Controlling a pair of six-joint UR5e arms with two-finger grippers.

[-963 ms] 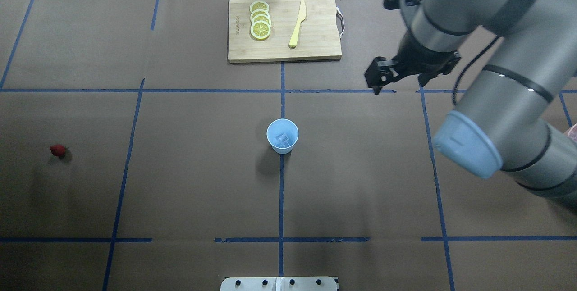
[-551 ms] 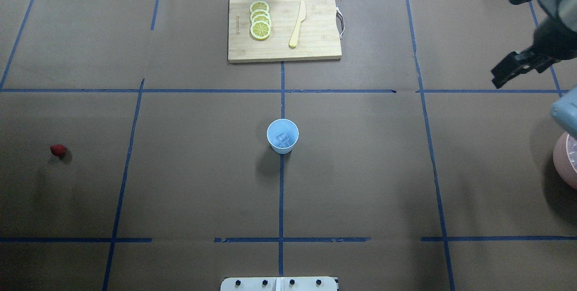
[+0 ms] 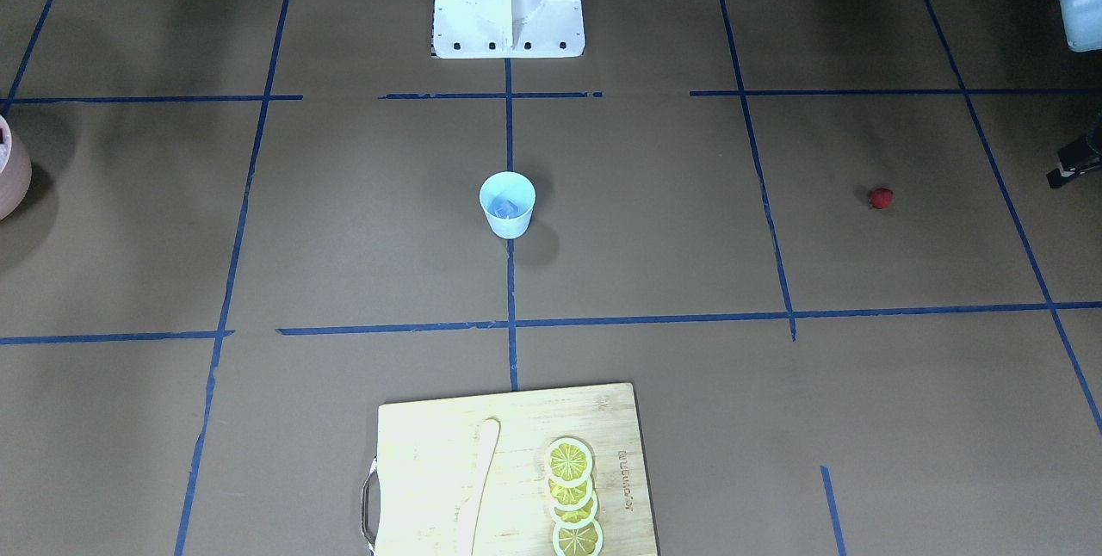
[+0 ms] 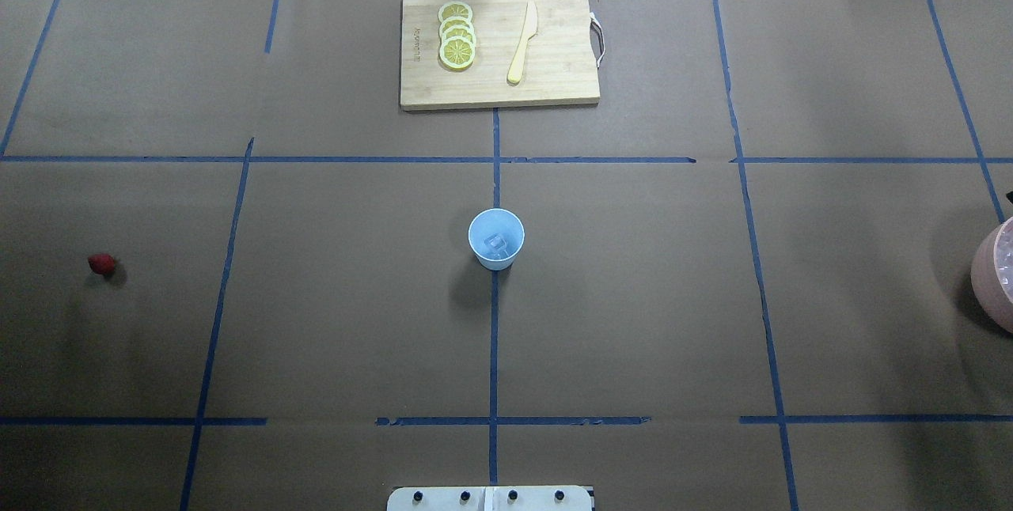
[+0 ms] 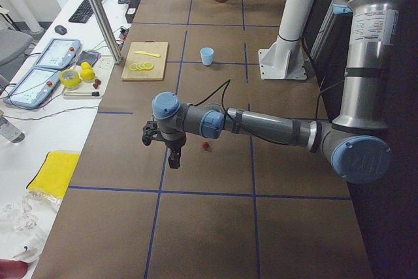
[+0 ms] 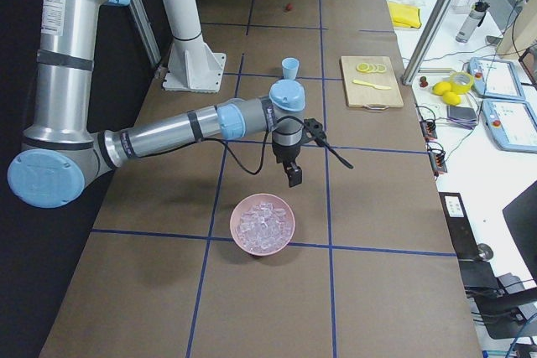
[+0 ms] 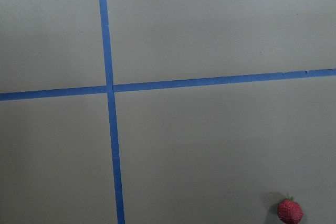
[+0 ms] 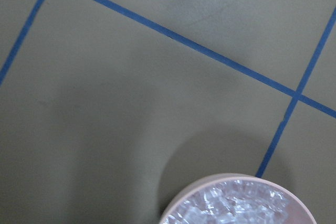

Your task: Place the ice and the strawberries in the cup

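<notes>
I see the brown worktop [image 4: 633, 297] marked with blue tape lines [image 4: 494, 337]; a white desk [image 5: 59, 129] stands along its far edge.

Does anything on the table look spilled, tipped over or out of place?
Nothing stands out: the cup stands upright with ice inside, the pink bowl of ice is upright, and the strawberry lies alone on the table.
</notes>
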